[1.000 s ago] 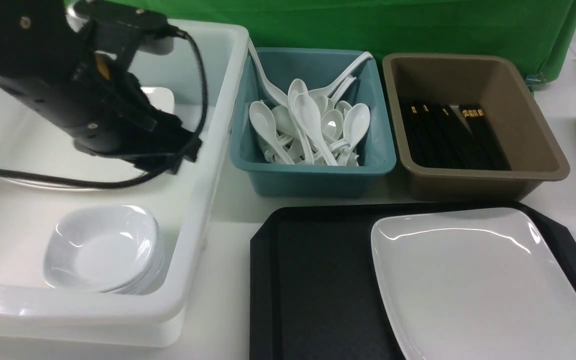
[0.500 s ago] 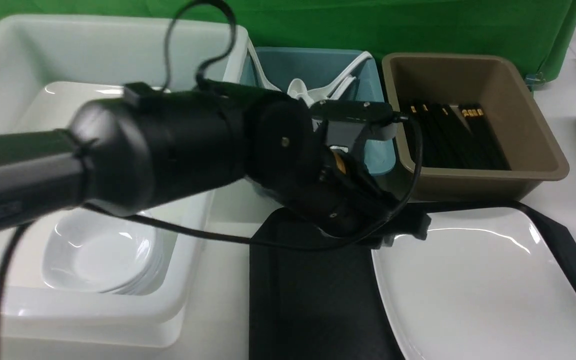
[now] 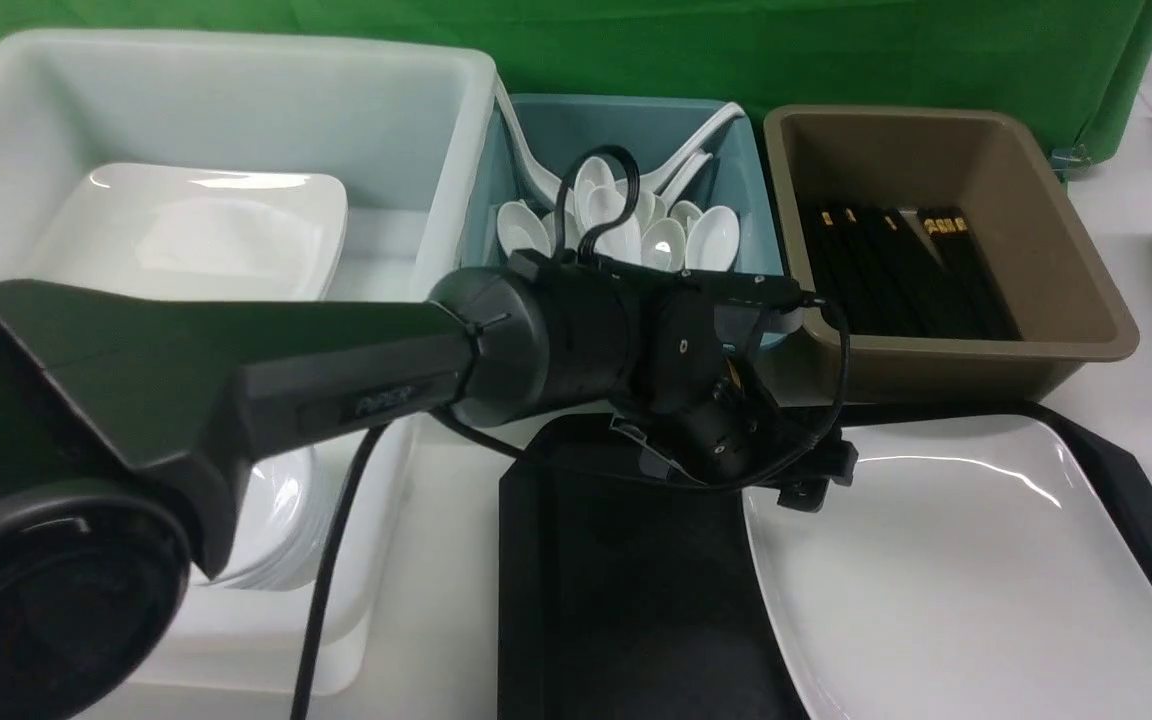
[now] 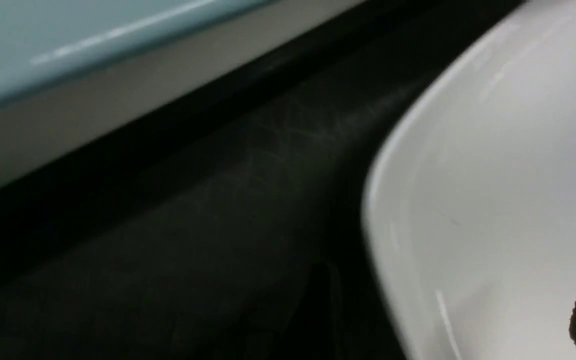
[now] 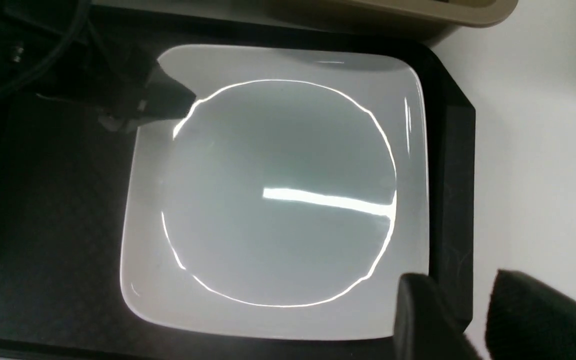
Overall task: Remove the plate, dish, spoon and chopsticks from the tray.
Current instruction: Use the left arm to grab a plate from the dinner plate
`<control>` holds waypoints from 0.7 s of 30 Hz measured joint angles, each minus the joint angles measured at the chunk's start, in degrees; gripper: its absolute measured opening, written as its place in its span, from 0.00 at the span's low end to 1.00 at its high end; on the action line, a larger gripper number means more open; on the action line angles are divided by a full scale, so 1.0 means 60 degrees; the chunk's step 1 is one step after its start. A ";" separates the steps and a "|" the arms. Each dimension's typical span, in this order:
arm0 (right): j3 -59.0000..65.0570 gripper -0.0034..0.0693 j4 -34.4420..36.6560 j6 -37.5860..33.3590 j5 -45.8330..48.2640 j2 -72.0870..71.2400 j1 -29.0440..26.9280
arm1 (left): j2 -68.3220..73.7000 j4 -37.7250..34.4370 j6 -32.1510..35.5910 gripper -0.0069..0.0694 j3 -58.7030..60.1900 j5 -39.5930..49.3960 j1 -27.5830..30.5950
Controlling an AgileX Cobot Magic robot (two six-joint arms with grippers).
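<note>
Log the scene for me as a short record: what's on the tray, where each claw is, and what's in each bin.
tray: black, only the plate visible on it
left claw: at the plate's far left corner; open
right claw: open, empty, above the tray's rim beside the plate
blue bin: white spoons
brown bin: black chopsticks
white tub: a second plate and stacked small dishes

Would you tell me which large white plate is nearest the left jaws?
The plate on the black tray; the left gripper is at its corner, while the other plate lies in the white tub.
</note>
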 joint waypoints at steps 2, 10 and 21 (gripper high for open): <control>0.0000 0.37 0.0000 0.0000 0.0000 0.0000 0.0000 | 0.0113 0.0000 0.0000 0.88 0.0000 -0.0172 0.0010; 0.0000 0.37 0.0000 0.0000 -0.0020 0.0000 0.0000 | 0.0465 -0.0120 -0.0010 0.73 0.0000 -0.0885 0.0010; 0.0000 0.37 0.0000 -0.0017 -0.0031 0.0000 0.0000 | 0.0484 -0.0885 -0.0264 0.27 -0.0086 -0.0587 0.0061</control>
